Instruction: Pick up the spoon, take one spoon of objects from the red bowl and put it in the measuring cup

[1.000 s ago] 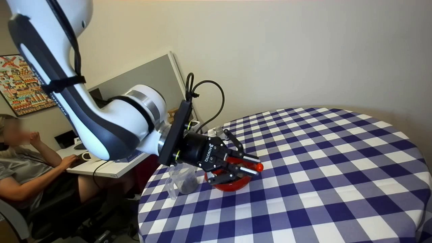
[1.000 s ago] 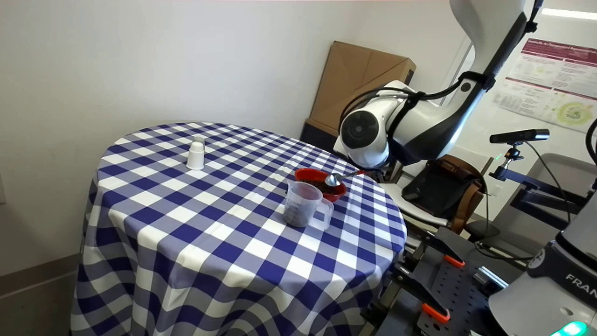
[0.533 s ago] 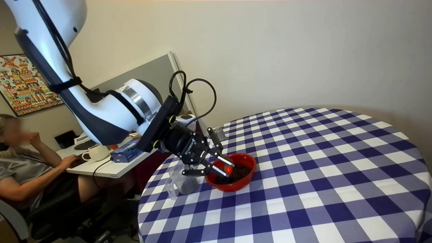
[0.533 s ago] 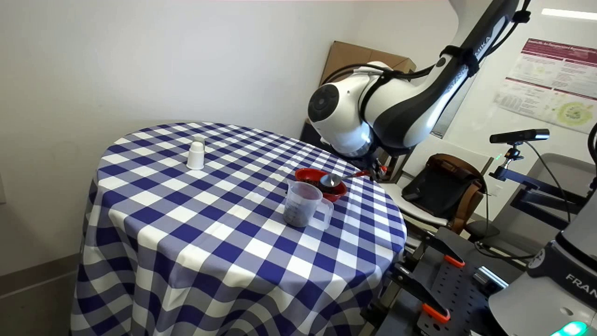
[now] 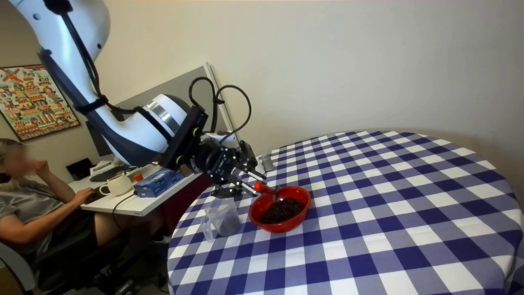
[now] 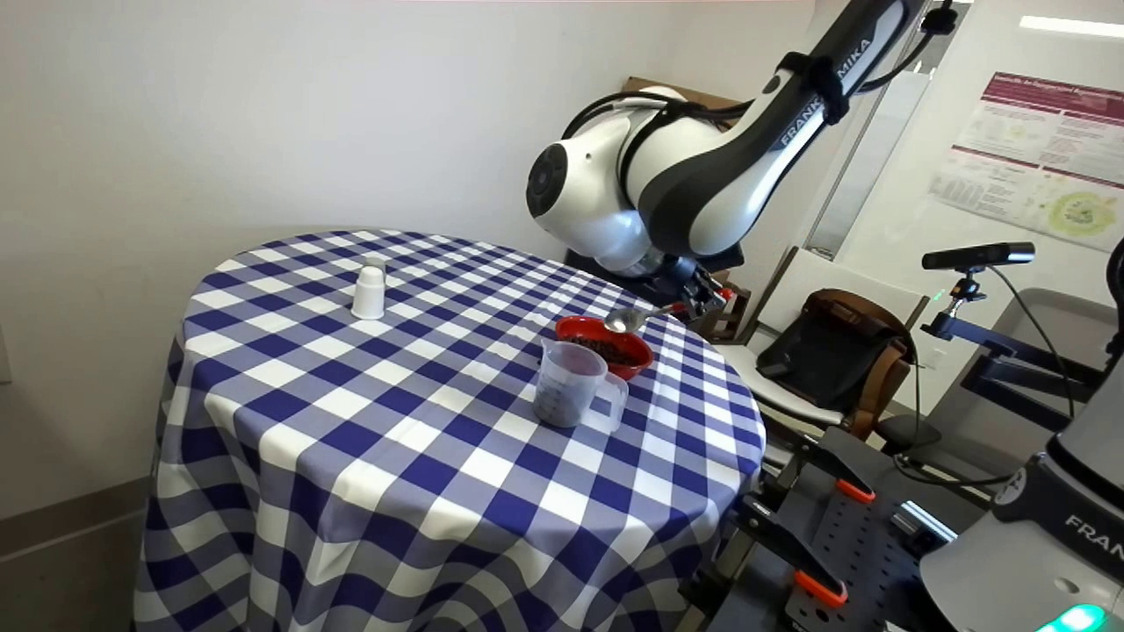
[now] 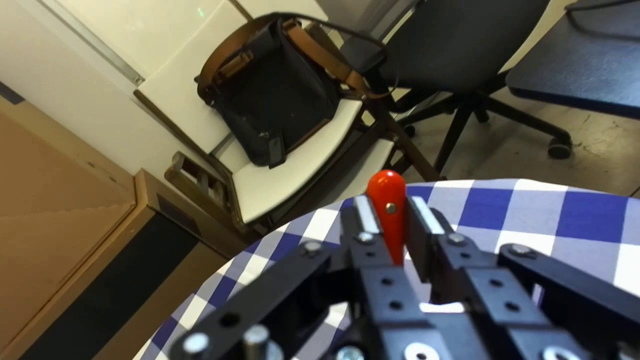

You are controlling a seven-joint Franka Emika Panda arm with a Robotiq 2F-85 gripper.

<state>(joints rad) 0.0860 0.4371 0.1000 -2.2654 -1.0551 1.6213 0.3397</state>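
Bowl (image 5: pixel 282 228): red, glossy, upright, low centre of the frame in an exterior view. It holds a heap of small dark pieces (image 5: pixel 285 209) below the rim, inner wall showing above them. Cup (image 6: pixel 562 373): clear, upright, marks on its side, just beside the bowl; in an exterior view it overlaps the bowl's lower left, its handle towards the right of the frame. Its lower part looks grey; whether that is contents or cloth (image 6: pixel 474 478) seen through the wall cannot be told.

Spoon (image 6: pixel 634 319): silver head, slim red handle with a rounded end. The head is held at the bowl's upper-right rim in an exterior view; contact with the rim, and any load in the head, cannot be told. Tool (image 7: pixel 395 215): clamped on the red handle, a finger to each side; in the wrist view the rounded end projects past the fingertips at centre frame.

Bench (image 5: pixel 389 237): in an exterior view a broad stretch of cloth runs from the bowl to the curved edge at right of frame. A white item (image 6: pixel 369 294) stands left of centre in an exterior view, well apart from the bowl. In the wrist view the bench edge crosses mid-frame, a chair (image 7: pixel 270 185) and bag (image 7: pixel 280 95) beyond it.
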